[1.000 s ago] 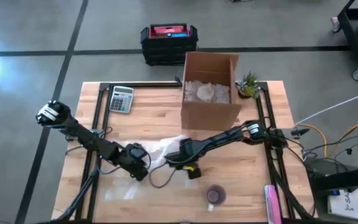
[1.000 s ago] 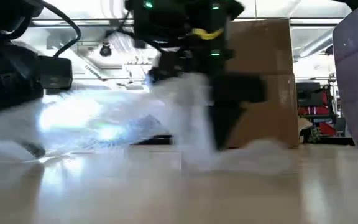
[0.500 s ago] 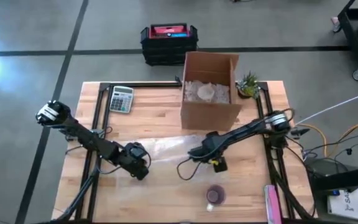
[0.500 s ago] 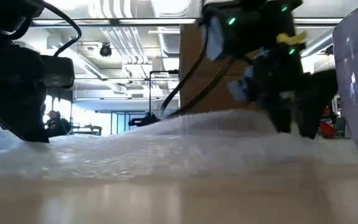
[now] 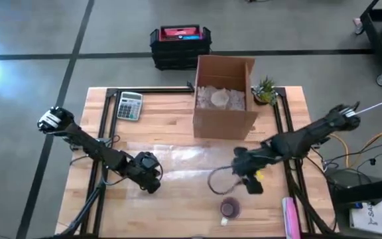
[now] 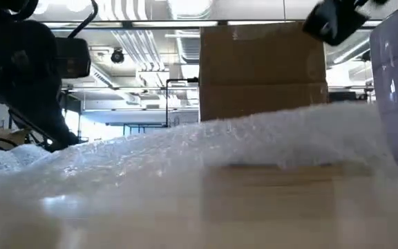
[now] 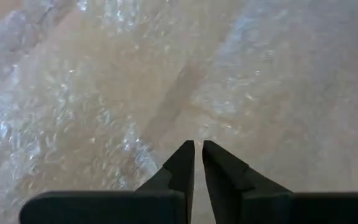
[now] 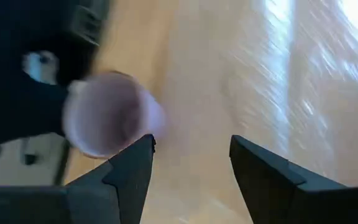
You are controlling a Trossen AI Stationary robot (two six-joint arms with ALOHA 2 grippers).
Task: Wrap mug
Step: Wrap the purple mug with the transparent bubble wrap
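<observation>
bubble wrap (image 5: 188,159) lies spread flat across the middle of the wooden counter (image 5: 171,129), in front of the cardboard box (image 5: 225,99). left tool (image 7: 197,155) sits at the wrap's left edge, its two fingers pressed nearly together with only a thin gap, clamped on the sheet. right tool (image 5: 251,182) hangs at the wrap's right end with its fingers spread wide and nothing between them. purple mug (image 5: 230,210) stands upright near the front edge of the counter, just beside the right tool and apart from the wrap. calculator (image 5: 130,105) and a small plant (image 5: 265,89) sit at the back.
</observation>
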